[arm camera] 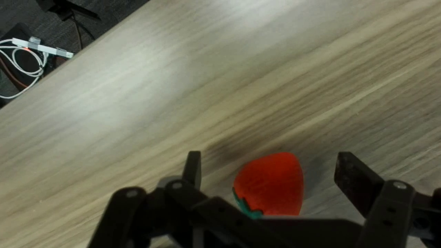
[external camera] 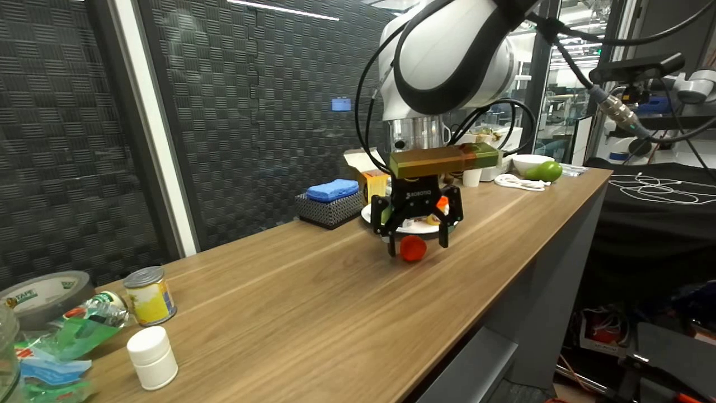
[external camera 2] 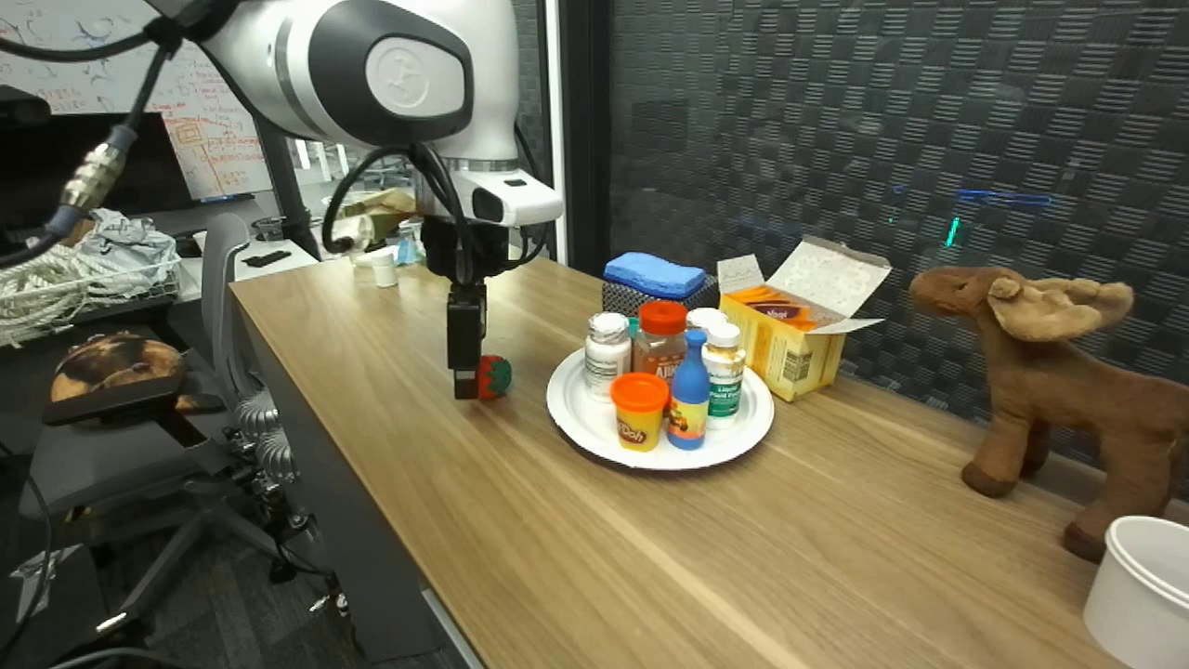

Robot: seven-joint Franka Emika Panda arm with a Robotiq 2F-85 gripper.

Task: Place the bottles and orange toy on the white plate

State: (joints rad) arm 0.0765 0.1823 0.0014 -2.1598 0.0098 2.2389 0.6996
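The orange toy is a red-orange strawberry shape with green leaves, lying on the wooden table. In the wrist view, the toy lies between the two fingers of my gripper, with a gap at each side. The gripper is open and low over the table; it shows in both exterior views. The white plate stands beside the toy. On it stand a blue bottle, a white bottle, a green-labelled bottle, a red-capped jar and a Play-Doh tub.
A blue sponge on a dark box and an open yellow tea box stand behind the plate. A toy moose and white tub stand farther along. A white jar and can stand at the opposite end.
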